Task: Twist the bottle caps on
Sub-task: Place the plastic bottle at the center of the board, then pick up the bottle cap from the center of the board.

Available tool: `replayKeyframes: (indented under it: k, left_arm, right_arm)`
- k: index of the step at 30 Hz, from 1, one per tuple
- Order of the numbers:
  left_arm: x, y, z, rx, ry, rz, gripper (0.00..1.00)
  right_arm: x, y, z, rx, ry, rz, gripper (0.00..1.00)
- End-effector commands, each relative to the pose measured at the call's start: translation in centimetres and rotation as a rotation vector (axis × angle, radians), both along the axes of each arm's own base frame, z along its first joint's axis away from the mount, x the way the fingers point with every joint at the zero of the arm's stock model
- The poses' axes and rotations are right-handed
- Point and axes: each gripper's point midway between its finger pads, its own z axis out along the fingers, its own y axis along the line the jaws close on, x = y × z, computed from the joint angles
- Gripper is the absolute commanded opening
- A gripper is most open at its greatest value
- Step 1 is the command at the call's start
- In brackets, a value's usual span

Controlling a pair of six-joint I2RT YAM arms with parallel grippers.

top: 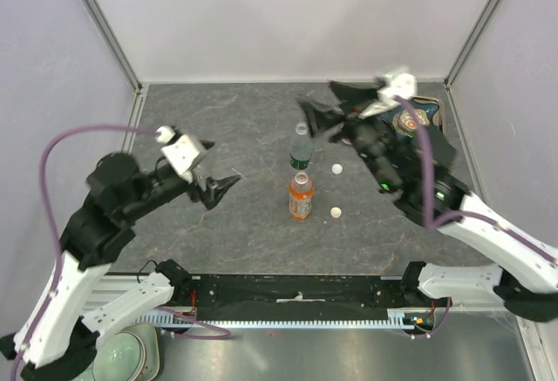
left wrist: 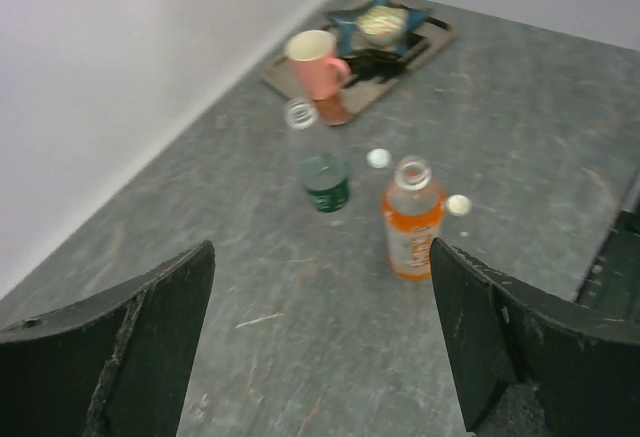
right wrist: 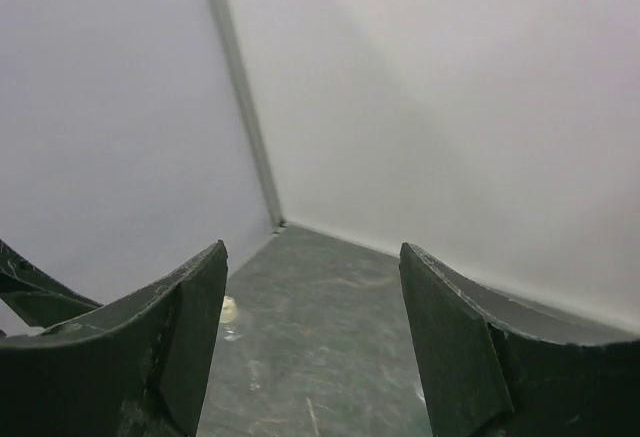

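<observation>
Orange bottle [top: 301,196] stands centre; left gripper [top: 224,190] spread, well apart.

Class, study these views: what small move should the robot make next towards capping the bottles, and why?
Probably lower the open right gripper toward the white cap beside the green-label bottle. That bottle and the orange bottle stand uncapped, and the left gripper is open and empty too.

Two bottles [left wrist: 412,219], two caps [left wrist: 459,204], one mug [left wrist: 312,62].
</observation>
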Motion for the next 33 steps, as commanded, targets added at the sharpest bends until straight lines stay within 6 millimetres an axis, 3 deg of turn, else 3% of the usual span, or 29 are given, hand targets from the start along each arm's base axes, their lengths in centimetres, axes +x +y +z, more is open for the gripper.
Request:
replayKeyframes:
  k: [1, 2, 3, 5, 6, 7, 8, 9, 15, 16, 18, 19, 24, 30, 33]
  left_arm:
    - [-0.3, -5.9, 1.2, 0.087, 0.058, -0.293, 0.95]
    - [1.6, -8.0, -0.5, 0.170, 0.095, -0.308, 0.95]
    - [-0.1, -10.6, -0.8, 0.227, 0.076, -0.391, 0.97]
    - [0.8, -12.8, -0.8, 0.355, -0.011, -0.350, 0.99]
    - [0.2, -15.6, -2.8, 0.420, 0.014, -0.398, 0.99]
    - [0.2, -17.0, -1.9, 0.413, 0.019, -0.428, 0.99]
    - [0.1, -17.8, -2.9, 0.441, 0.069, -0.450, 0.99]
    - [0.8, -19.9, -4.3, 0.479, 0.114, -0.473, 0.99]
    - [0.9, -25.6, -10.6, 0.556, 0.274, -0.609, 0.95]
    - [1.3, -26.7, -13.2, 0.596, 0.317, -0.615, 0.92]
    - [1.6, -27.6, -15.5, 0.624, 0.353, -0.620, 0.84]
    - [1.8, -28.2, -17.8, 0.658, 0.393, -0.622, 0.81]
    - [2.6, -29.4, -23.8, 0.749, 0.457, -0.602, 0.60]
    - [3.9, -30.3, -29.5, 0.831, 0.479, -0.571, 0.62]
    - [4.1, -30.4, -31.4, 0.861, 0.493, -0.573, 0.62]
  right_arm:
    - [0.5, -9.6, -4.8, -0.010, 0.179, -0.341, 0.74]
    - [0.4, -12.1, -5.6, 0.011, 0.213, -0.434, 0.73]
    - [-0.7, -14.7, -5.5, 0.047, 0.228, -0.466, 0.73]
    - [-1.6, -17.7, -6.1, 0.117, 0.273, -0.538, 0.73]
    - [-2.5, -20.4, -6.5, 0.139, 0.289, -0.601, 0.77]
    - [-2.9, -21.5, -6.6, 0.165, 0.300, -0.625, 0.79]
    - [-3.6, -23.0, -6.2, 0.191, 0.300, -0.639, 0.79]
    - [-3.9, -24.0, -6.5, 0.178, 0.307, -0.669, 0.79]
    - [-5.2, -27.7, -5.3, 0.178, 0.310, -0.763, 0.80]
    - [-5.4, -28.1, -5.1, 0.190, 0.310, -0.774, 0.80]
    - [-5.9, -29.1, -5.0, 0.210, 0.306, -0.773, 0.79]
    - [-6.2, -29.5, -5.0, 0.223, 0.306, -0.772, 0.77]
    - [-7.4, -31.3, -5.2, 0.267, 0.300, -0.754, 0.73]
    - [-7.6, -31.4, -5.6, 0.230, 0.295, -0.733, 0.73]
    - [-7.7, -31.5, -5.6, 0.215, 0.290, -0.729, 0.73]
